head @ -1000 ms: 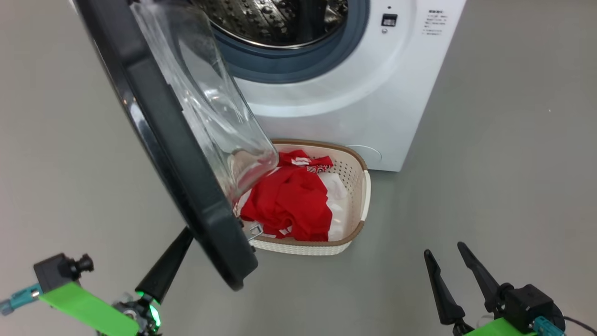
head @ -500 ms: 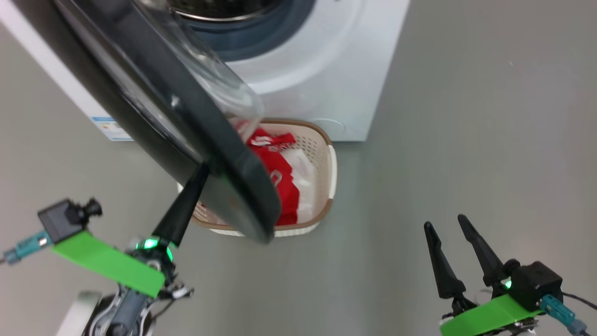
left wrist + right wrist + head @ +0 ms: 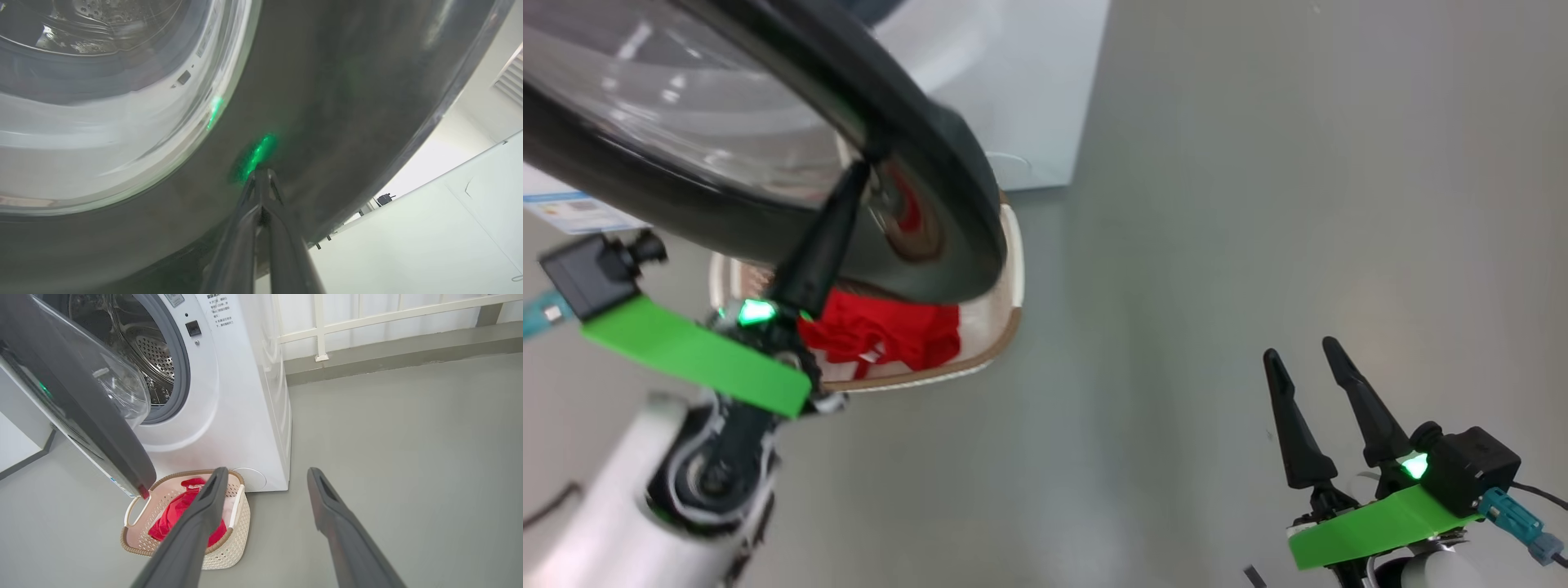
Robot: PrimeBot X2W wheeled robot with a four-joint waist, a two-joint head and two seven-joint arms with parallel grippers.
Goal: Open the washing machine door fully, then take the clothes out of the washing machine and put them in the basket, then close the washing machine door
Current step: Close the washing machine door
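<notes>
The washing machine door (image 3: 947,188), black-rimmed with a glass bowl, hangs partly open over the basket (image 3: 1005,327). My left gripper (image 3: 859,167) is shut, and its tips press on the door's outer black rim (image 3: 347,102); the left wrist view shows the left gripper (image 3: 261,173) touching that face. Red clothes (image 3: 890,335) lie in the cream basket (image 3: 229,547), in front of the white washing machine (image 3: 241,396). The drum (image 3: 155,355) looks bare behind the door (image 3: 81,416). My right gripper (image 3: 1300,351) stands open over the floor, holding nothing, its fingers (image 3: 204,506) spread apart.
Grey floor (image 3: 388,437) stretches to the right of the machine and basket. A white railing (image 3: 318,326) and a low kerb run along the back wall. A blue label sticker (image 3: 572,208) shows on the machine's left side.
The head view has shifted. My shut left gripper has stayed against the door's outer face, and the door has swung closer to the machine's front, over the basket. The right gripper stays open.
</notes>
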